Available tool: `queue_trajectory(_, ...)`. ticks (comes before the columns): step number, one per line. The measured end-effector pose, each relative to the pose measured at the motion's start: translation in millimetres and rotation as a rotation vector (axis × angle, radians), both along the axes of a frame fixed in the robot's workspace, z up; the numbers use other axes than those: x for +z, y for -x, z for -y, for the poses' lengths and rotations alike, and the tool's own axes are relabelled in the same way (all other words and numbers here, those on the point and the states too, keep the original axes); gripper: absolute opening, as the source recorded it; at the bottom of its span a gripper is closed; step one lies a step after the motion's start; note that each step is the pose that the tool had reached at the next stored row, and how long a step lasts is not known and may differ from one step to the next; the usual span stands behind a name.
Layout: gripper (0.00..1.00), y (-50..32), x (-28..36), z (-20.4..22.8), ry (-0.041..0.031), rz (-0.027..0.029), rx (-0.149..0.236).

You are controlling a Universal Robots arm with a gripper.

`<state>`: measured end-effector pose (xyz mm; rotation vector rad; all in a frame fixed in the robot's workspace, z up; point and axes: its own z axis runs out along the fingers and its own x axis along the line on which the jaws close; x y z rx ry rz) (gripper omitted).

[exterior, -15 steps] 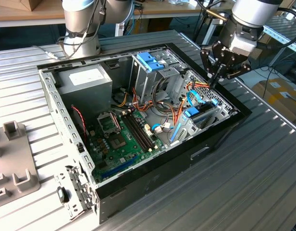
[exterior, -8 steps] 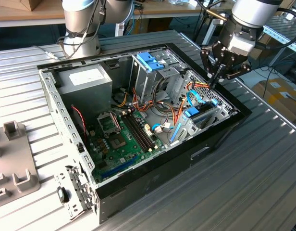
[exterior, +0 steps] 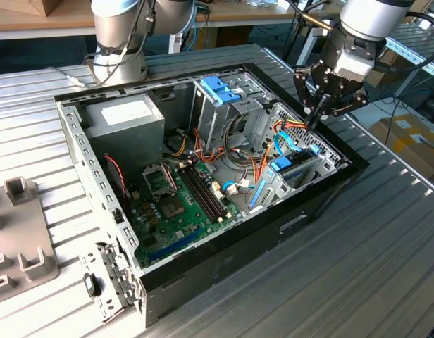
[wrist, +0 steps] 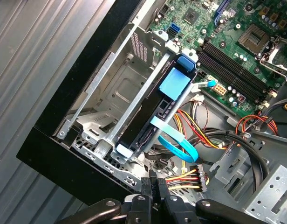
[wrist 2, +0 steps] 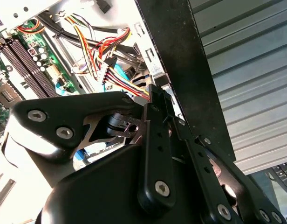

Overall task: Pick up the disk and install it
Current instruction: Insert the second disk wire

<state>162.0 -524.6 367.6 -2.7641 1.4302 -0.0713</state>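
Blue-framed disk [wrist: 169,100] sitting in bay at case [exterior: 323,201] edge, beside cable bundle [wrist: 187,178]. Pincer [exterior: 317,113] hovering above, fingers nearly together, gripping cable connector. Risk: fingertips snagging cables (bundle lying close), jostling disk.

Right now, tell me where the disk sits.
The disk stands on edge in the grey drive bay at the case's front corner, on the exterior view's right, beside the motherboard.
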Motion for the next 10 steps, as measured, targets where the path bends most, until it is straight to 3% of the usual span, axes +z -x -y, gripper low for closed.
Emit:
queue_trajectory(2, 0.17, 0.0, -0.1, 0.0, 0.0000, 0.0000, -0.004)
queue_trajectory(6, 0.17, -0.3, -0.9, 0.0, 0.0000, 0.0000, -0.045)
queue_trajectory(8, 0.17, -0.3, -1.3, 0.0, 0.0000, 0.0000, -0.071)
queue_trajectory(10, 0.17, -0.2, -2.1, 0.0, 0.0000, 0.0000, -0.123)
